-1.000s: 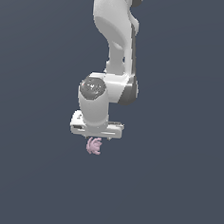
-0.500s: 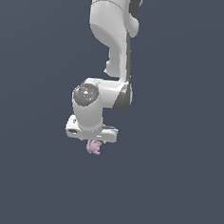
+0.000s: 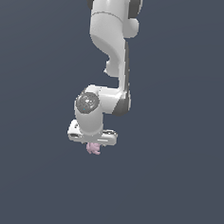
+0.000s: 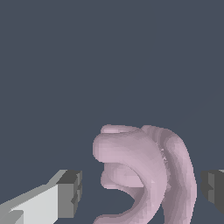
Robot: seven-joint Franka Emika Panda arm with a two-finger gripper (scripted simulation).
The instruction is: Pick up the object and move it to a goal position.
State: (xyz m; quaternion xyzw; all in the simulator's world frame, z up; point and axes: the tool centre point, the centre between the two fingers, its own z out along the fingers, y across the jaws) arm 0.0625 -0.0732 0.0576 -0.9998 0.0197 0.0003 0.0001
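Below the arm's wrist | hand [image 3: 93,145] open around the pink object [image 3: 93,148], fingers [image 4: 70,194] flanking its lobes | rests on the ground, not yet lifted for carrying to goal

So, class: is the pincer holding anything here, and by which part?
No, nothing: the pink lumpy object sits between the pincer fingers, but the wrist view shows gaps on both sides, with no visible contact.
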